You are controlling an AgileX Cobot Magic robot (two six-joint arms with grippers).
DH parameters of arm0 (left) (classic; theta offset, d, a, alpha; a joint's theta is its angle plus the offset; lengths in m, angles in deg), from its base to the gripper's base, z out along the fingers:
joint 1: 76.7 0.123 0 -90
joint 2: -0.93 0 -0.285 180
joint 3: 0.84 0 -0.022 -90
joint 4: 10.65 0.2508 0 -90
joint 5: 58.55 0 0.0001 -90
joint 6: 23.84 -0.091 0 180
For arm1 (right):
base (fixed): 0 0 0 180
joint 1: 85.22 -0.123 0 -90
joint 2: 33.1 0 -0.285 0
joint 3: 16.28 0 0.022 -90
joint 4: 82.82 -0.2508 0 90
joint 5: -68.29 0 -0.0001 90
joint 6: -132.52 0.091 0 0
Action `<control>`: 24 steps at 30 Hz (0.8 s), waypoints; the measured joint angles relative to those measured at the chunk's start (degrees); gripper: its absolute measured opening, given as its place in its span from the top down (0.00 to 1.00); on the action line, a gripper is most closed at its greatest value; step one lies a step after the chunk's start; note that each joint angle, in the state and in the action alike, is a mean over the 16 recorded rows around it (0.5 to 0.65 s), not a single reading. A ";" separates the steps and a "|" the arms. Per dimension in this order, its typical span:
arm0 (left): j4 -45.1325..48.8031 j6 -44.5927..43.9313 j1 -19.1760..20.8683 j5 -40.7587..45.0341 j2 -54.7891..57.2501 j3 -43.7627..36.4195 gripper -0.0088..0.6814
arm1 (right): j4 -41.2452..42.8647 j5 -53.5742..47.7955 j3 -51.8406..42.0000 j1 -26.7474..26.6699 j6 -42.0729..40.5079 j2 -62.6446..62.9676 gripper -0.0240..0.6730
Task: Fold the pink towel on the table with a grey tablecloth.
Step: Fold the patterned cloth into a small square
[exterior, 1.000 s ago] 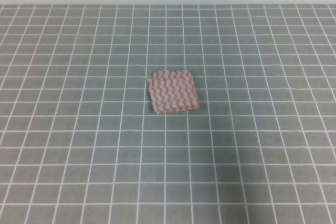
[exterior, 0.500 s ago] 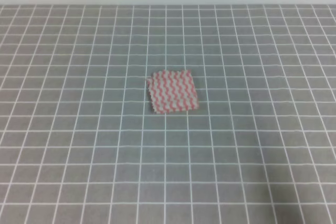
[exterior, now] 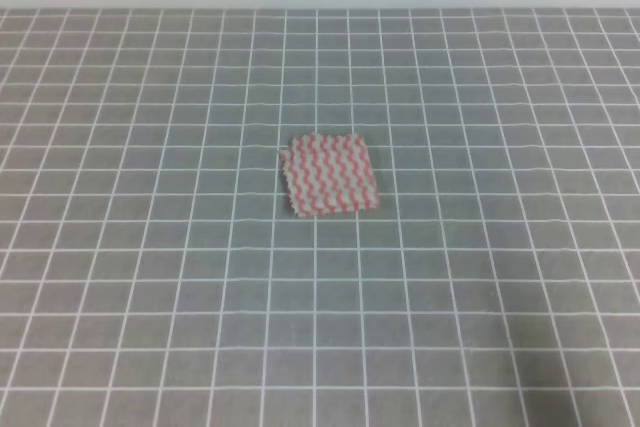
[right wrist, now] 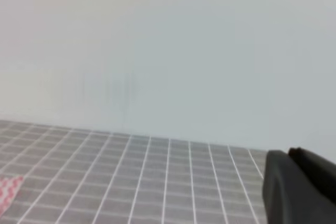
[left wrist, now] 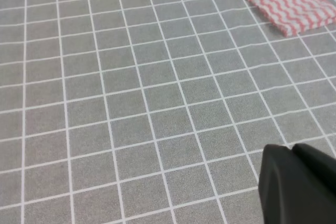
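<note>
While neither arm enters the exterior high view, each wrist camera catches a dark part of its own gripper in the lower right corner of its picture. The left gripper (left wrist: pixel 299 184) shows only as a black rounded mass; its fingertips are out of frame, so whether it is released or clenched cannot be told. It holds nothing that can be seen. The right gripper (right wrist: pixel 302 187) appears likewise as a black block at the picture edge, and its state cannot be told either.

The pink towel (exterior: pixel 331 173) lies flat on the table with a grey tablecloth (exterior: pixel 150 277), near the middle of the grid, slightly rotated against the white lines. Its zigzag stripes run from far edge to near edge. No wrinkles or lifted corners are evident.

Relative to the left gripper, the towel sits well ahead and a little to the right, well apart from it. Relative to the right gripper, only one corner of the towel shows, far to the left at the picture's lower edge. A plain pale wall (right wrist: pixel 168 51) stands beyond the table.
</note>
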 joint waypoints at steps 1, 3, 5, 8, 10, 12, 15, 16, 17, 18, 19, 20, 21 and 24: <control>-0.02 0.01 0.00 0.05 -0.06 0.00 0.99 | 3.05 -1.77 0.00 0.96 3.51 0.25 0.99; -0.04 0.02 0.00 0.10 -0.12 -0.01 0.99 | 9.21 -5.35 -0.18 2.87 10.41 0.84 0.99; -0.04 0.02 0.00 0.10 -0.12 -0.01 0.99 | 14.90 -8.83 -0.36 4.79 16.76 1.58 0.99; -0.07 0.02 0.00 0.15 -0.18 -0.01 0.99 | 21.53 -13.91 -0.63 7.30 24.44 2.74 0.99; -0.07 0.02 0.00 0.15 -0.18 -0.01 0.99 | 23.92 -16.68 -0.54 8.20 27.37 3.45 0.99; -0.09 0.03 0.01 0.19 -0.24 -0.01 0.99 | 25.09 -18.60 -0.36 8.65 28.87 3.84 0.99; -0.07 0.02 0.00 0.15 -0.18 -0.01 0.99 | 25.41 -20.19 -0.18 8.87 29.42 3.98 0.99; -0.07 0.02 0.00 0.15 -0.18 -0.01 0.99 | 25.33 -20.41 -0.09 8.87 29.40 3.95 0.99; -0.07 0.02 0.00 0.15 -0.18 -0.01 0.99 | 25.26 -20.57 0.00 8.88 29.37 3.89 0.99; -0.04 0.02 0.00 0.10 -0.12 -0.01 0.99 | 25.18 -20.66 0.09 8.88 29.35 3.89 0.99; -0.02 0.01 0.00 0.05 -0.06 0.00 0.99 | 25.11 -20.75 0.18 8.88 29.33 3.83 0.99; -0.02 0.01 0.00 0.05 -0.06 0.00 0.99 | 25.03 -20.84 0.27 8.88 29.32 3.77 0.99; -0.04 0.02 0.00 0.10 -0.12 -0.01 0.99 | 24.96 -20.91 0.36 8.88 29.31 3.71 0.99; -0.02 0.01 0.00 0.05 -0.06 0.00 0.99 | 24.77 -21.07 0.63 8.89 29.29 3.52 0.99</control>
